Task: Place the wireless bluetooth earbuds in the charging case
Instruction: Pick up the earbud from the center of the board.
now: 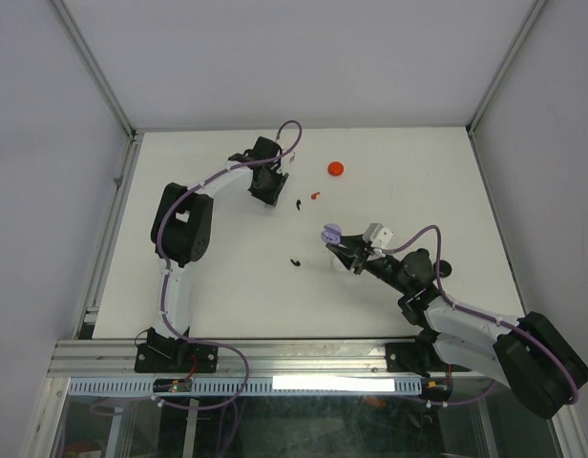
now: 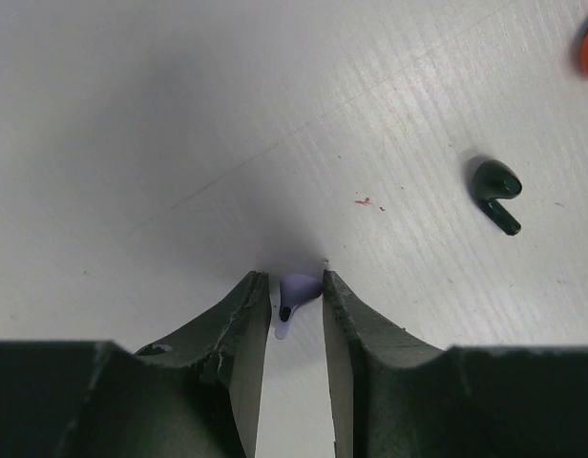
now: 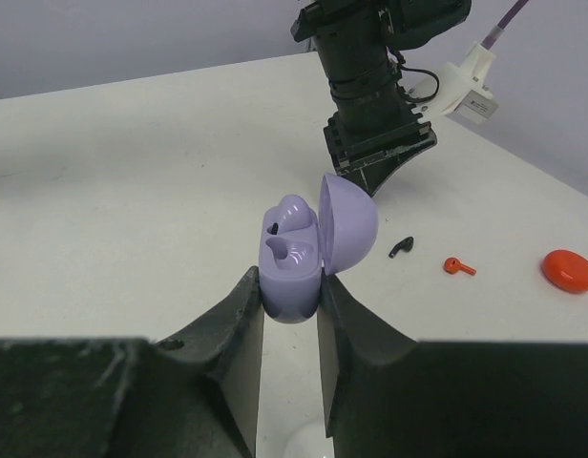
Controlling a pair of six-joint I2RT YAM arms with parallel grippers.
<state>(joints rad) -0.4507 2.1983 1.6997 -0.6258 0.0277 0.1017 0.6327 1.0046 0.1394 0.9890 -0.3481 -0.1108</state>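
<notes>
Lilac earbud (image 2: 299,286) lies on the desk (image 2: 179,143) between the left pincer (image 2: 290,278) fingers, which stand narrowly apart; firm contact cannot be confirmed. Judged light, hard and slippery: grip across the bulb. Right pincer (image 3: 290,286) is clamped on the open lilac charging case (image 3: 296,250).

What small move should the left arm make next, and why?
Probably close the left fingers a little more on the tiny lilac plastic earbud before lifting. They stand on either side of it as it lies on the white table, and a firm pinch is not visible. The right fingers hold the round lilac charging case with its lid open, ready for it.
</notes>
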